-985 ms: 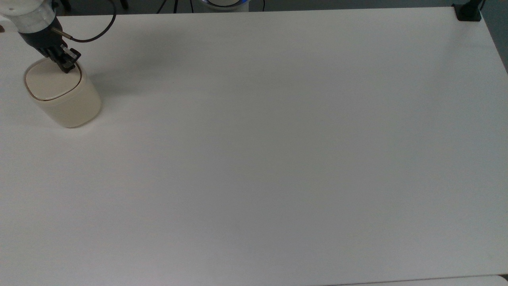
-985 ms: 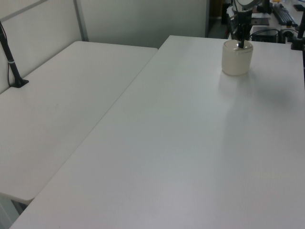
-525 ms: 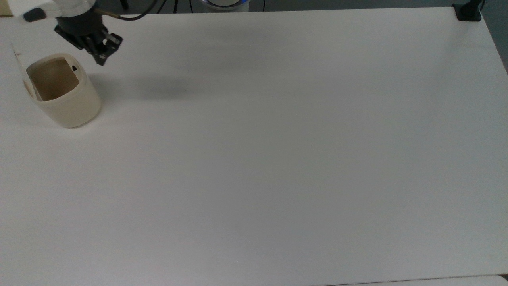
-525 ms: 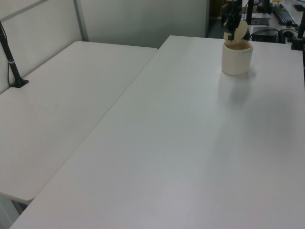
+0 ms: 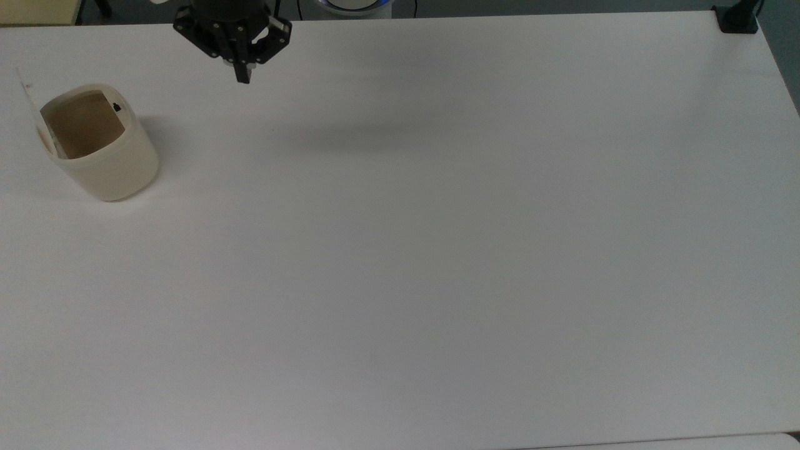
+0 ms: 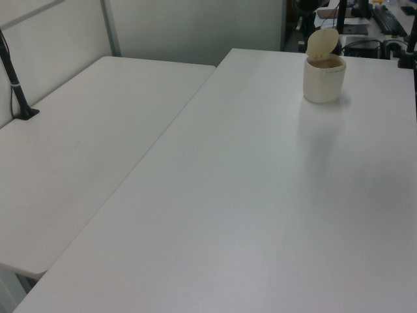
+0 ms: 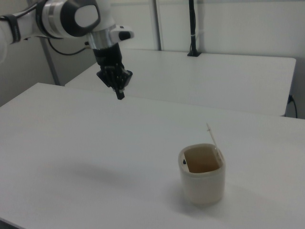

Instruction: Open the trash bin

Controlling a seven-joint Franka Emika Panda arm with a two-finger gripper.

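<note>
Trash bin [image 5: 100, 150] open near the table [image 5: 437, 262] edge; closed, empty tool [image 5: 242, 74] well apart above bare tabletop

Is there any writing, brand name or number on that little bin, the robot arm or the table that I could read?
None: no readable text.
The trash bin has plain cream walls; its raised lid bears no label.
The small black button by the rim shows no mark.
The gripper and the arm's housing above it carry no legible lettering.
The table is bare white.
</note>
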